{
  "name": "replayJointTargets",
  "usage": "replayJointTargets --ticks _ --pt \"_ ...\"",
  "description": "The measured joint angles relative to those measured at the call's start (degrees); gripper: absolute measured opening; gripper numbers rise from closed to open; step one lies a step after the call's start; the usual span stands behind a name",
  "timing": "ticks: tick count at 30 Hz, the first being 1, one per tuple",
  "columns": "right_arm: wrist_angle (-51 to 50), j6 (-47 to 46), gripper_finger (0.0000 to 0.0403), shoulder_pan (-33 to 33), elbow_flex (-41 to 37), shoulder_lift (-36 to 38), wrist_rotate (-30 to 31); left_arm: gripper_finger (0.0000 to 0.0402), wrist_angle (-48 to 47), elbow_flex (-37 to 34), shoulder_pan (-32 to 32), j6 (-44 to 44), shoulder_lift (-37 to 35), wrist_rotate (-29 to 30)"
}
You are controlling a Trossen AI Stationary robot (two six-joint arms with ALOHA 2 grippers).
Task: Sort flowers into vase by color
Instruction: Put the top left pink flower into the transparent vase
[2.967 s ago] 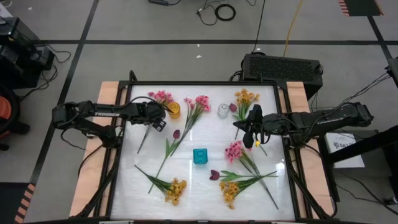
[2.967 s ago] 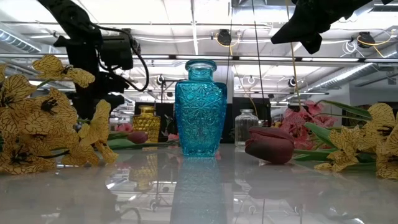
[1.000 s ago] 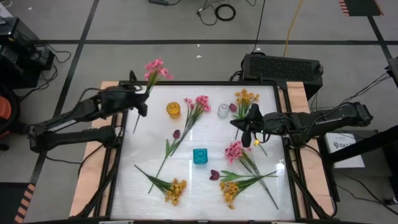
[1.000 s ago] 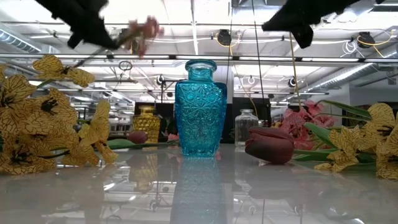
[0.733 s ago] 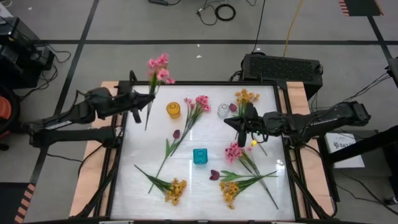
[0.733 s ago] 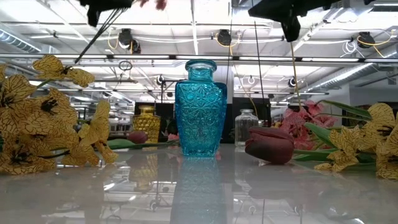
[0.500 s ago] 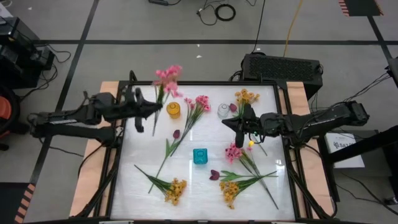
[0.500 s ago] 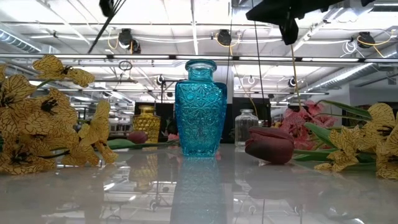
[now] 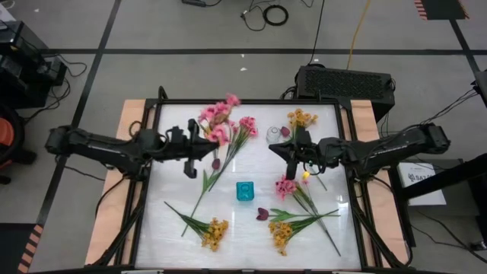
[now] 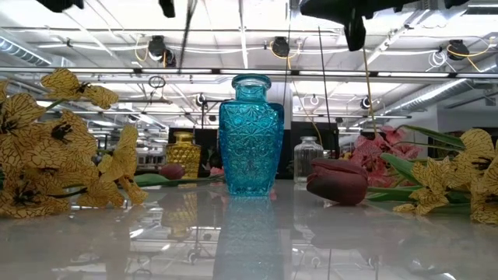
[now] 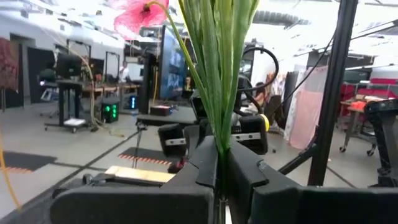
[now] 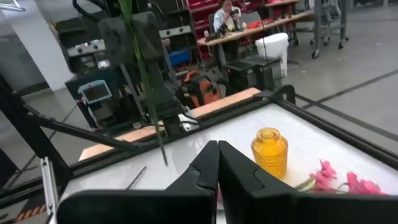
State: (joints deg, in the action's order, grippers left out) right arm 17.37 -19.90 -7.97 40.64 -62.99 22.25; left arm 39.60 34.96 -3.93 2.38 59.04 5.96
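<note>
Pink sprig [image 9: 217, 120]: lifted off the table, stem pinched about halfway down between the fingers of the left gripper [image 9: 189, 146], blossoms beyond the fingertips above the yellow vase [image 12: 270, 151].
Left gripper: clamped on the green stem [image 11: 219, 81], over the table's left-centre.
Right gripper [image 9: 292, 151]: fingers pressed together, nothing between them, hovering near the clear vase [image 9: 272, 135], just above a second pink cluster [image 9: 287, 185] on the table.
Blue vase [image 9: 244, 190]: upright at table centre, between both arms.
</note>
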Motion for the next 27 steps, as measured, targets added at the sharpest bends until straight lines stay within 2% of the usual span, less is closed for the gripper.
replayJointTargets --ticks 4,7,10,13,17,23,27 --pt "5.2 1.1 0.0 0.0 0.0 -2.8 -0.3 0.0015 7.5 0.0 0.1 -1.7 6.0 0.3" --pt "12.0 3.4 0.0005 0.4 0.0 -4.4 -3.5 0.0015 12.0 0.0 0.2 -1.7 9.6 0.3" --pt "15.8 4.3 0.002 1.3 1.1 -5.3 -7.5 0.0015 15.5 0.0 0.5 -1.8 12.3 0.3" --pt "15.6 6.0 0.0043 1.7 4.0 -5.9 -7.7 0.0015 17.1 0.2 0.5 -1.8 14.3 0.5" --pt "12.3 9.9 0.0081 2.0 10.6 -9.0 -7.6 0.0015 17.0 1.4 0.5 -1.9 16.5 0.5" --pt "-0.9 13.9 0.0139 2.0 23.0 -16.0 -7.6 0.0015 16.9 1.7 0.5 -4.7 17.1 0.5" --pt "-3.5 15.6 0.0169 2.0 25.8 -19.4 -7.6 0.0015 16.9 1.7 0.4 -4.7 16.9 0.5"
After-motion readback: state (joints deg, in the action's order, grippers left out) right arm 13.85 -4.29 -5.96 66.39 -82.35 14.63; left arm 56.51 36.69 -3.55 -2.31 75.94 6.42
